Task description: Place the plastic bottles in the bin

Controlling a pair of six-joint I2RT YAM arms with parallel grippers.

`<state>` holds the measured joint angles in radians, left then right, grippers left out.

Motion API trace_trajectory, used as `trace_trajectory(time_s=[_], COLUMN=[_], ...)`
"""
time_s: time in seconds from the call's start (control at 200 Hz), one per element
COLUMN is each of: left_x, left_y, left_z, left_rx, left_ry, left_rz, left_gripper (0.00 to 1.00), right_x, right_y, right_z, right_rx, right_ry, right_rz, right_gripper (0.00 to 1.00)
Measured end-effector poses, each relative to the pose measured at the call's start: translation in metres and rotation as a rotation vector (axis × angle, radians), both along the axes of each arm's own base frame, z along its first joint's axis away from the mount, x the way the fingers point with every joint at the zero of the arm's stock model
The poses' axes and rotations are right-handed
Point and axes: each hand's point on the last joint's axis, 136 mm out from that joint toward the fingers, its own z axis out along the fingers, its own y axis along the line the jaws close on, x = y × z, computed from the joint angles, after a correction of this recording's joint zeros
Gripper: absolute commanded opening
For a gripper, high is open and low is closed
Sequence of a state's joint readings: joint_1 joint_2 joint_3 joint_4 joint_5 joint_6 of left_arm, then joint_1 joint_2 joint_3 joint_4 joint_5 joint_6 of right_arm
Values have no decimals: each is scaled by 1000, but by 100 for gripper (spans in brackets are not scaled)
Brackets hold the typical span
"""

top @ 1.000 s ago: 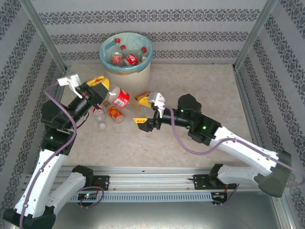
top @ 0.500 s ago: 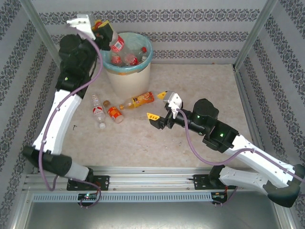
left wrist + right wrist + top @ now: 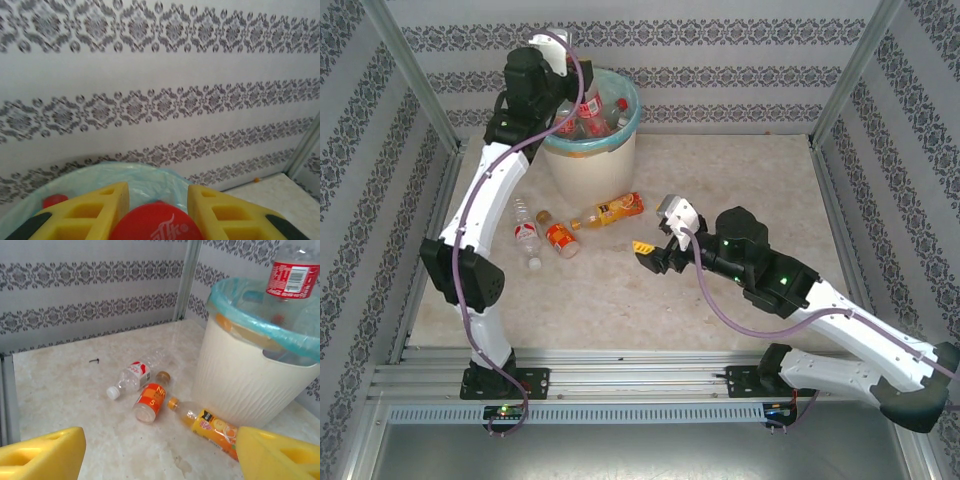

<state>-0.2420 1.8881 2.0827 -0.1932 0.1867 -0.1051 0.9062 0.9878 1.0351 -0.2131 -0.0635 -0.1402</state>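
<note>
Three plastic bottles (image 3: 150,401) lie on the table (image 3: 65,390) beside the bin (image 3: 240,385). The right gripper (image 3: 160,456) has its jaws wide apart.

The left arm (image 3: 485,190), a second ago already high over the tabletop (image 3: 720,180), now stretches up and back. The left gripper (image 3: 156,192) has lifted the red-labelled bottle (image 3: 155,225) off the tabletop, swung it past the left rim of the bin (image 3: 590,160), and now holds it between its fingers above the bin's mouth. The right gripper (image 3: 655,238) has drawn back toward its base, uncovering the orange juice bottle (image 3: 610,210).
</note>
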Motion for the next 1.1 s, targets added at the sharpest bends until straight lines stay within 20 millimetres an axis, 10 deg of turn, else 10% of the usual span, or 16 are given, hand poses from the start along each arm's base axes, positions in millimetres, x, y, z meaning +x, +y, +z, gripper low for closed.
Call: trace_trajectory(time_s=[0.425,0.954,1.099], left_x=[25,34,34], left_y=[0,18,19], left_z=[-99,-118,-117], left_rx=[-23,-56,-63], left_ry=[125,88,84], left_rz=[-12,12,9], left_gripper=[0,0,52], right_x=[8,16,16], right_y=[0,5,6], right_z=[-18,-33,-34], right_rx=[-69,-106,-106], right_ry=[13,36,39], right_rz=[-26,-44,-45], right_gripper=[79,79,79])
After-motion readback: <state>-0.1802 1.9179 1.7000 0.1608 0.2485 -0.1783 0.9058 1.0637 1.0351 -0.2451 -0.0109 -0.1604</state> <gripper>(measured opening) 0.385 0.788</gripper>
